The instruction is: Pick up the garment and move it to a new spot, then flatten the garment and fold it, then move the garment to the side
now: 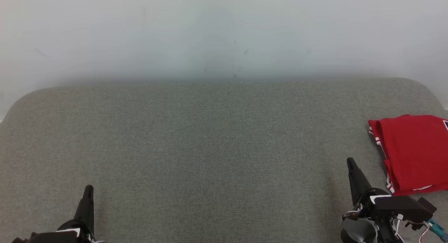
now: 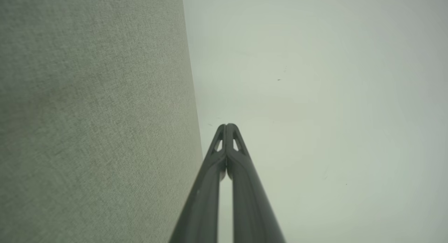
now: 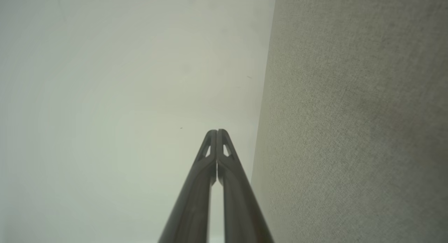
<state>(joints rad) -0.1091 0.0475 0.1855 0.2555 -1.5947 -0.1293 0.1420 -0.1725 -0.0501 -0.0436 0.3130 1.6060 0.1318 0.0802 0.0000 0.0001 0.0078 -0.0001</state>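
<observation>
A folded red knit garment [image 1: 414, 152] with thin white striped trim along its hems lies flat at the right edge of the head view, about mid-height, partly cut off by the frame. It rests on a wide table [image 1: 210, 148] covered in grey-green woven cloth with a fine, grainy weave and rounded far corners. Beyond the table's far edge is a pale, smooth, blurred surface [image 1: 224, 33] with a few small dark specks.

At the lower left of the head view the left fingers [image 1: 88, 191] rise as one slim, dark, tapering matte point, pressed together and holding nothing. At the lower right the right fingers [image 1: 351, 164] are likewise together and empty, their tip just left of the garment's lower corner and not touching it; black housing and loose wires sit at their base.

In the left wrist view the left fingers [image 2: 227, 131] meet at the tips, with small triangular cut-outs near the ends, and the cloth fills the left side. In the right wrist view the right fingers [image 3: 217, 136] meet the same way, with the cloth on the right side.
</observation>
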